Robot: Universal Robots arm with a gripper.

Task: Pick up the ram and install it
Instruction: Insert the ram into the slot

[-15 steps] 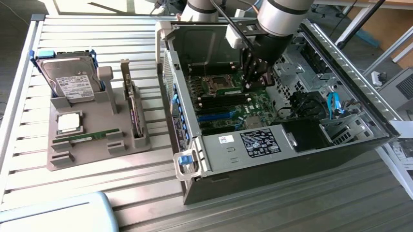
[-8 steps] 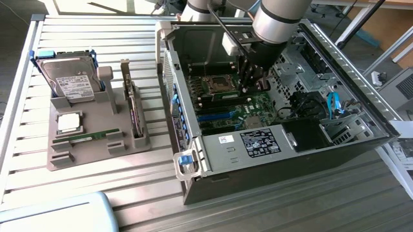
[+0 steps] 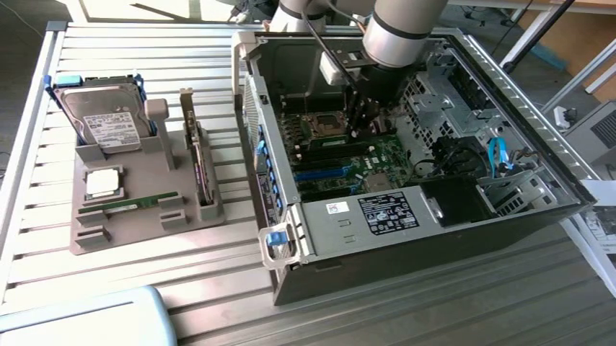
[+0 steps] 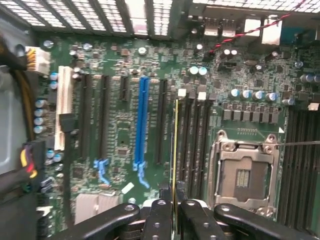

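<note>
Slatted metal table [image 3: 221, 281], open computer case [image 3: 318, 223] | gripper [image 4: 175, 212] jaws closed on ram [image 4: 175, 150], edge-on above memory slots [image 4: 192, 145] beside CPU socket [image 4: 243, 175] | risk: stick off-slot or tilted, so pressing may bend it or let it slip.

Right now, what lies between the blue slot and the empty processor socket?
In the wrist view: one black card slot, the ram edge-on in the tool, then black memory slots.
</note>
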